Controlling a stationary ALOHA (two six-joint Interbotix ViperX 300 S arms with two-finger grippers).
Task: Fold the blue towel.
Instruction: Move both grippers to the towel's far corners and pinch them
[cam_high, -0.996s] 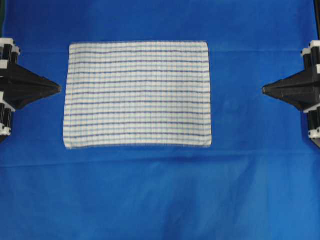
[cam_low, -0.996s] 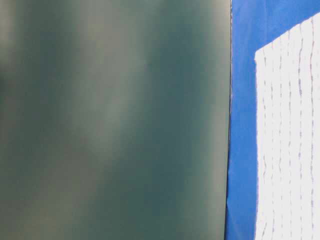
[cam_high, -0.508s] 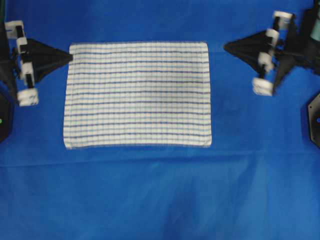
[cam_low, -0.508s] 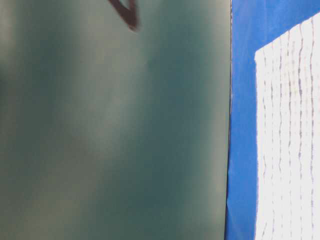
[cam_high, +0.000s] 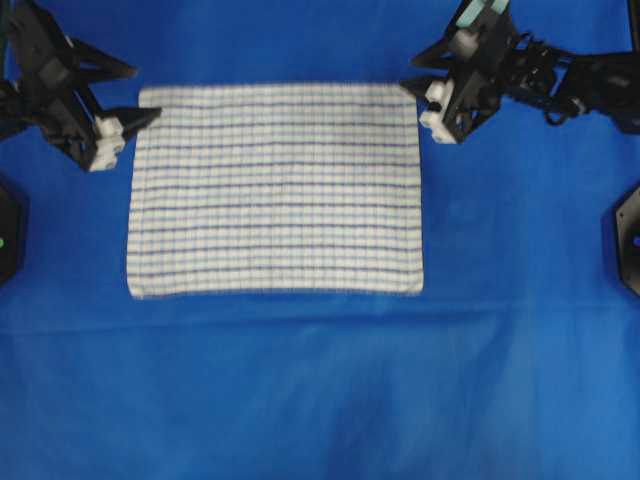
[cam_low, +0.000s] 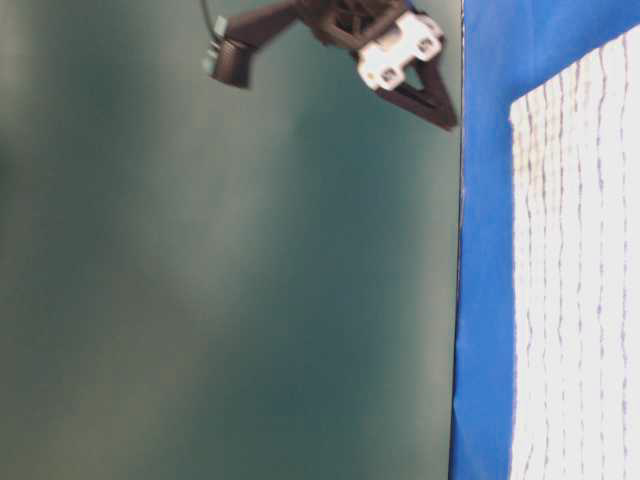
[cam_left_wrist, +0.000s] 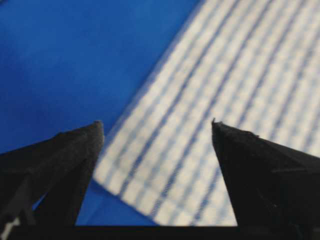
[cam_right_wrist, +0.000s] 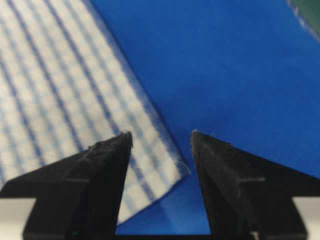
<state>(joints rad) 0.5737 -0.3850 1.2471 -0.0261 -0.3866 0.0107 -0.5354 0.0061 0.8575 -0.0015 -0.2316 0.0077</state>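
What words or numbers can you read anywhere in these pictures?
None: there is no readable text in any view.
The blue towel has only stripes and checks, no label showing.
The blue cloth under it is plain.
The left gripper and right gripper show no writing.

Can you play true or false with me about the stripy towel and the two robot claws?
1. The blue towel lies flat and unfolded. True.
2. The left gripper is shut tight. False: its jaws stand apart over a towel corner.
3. The right gripper is open, with a towel corner showing between its fingers. True.
4. The towel lies on a red cloth. False: it lies on the plain blue cloth.
5. One claw has lifted a corner high. False: every corner still lies flat.
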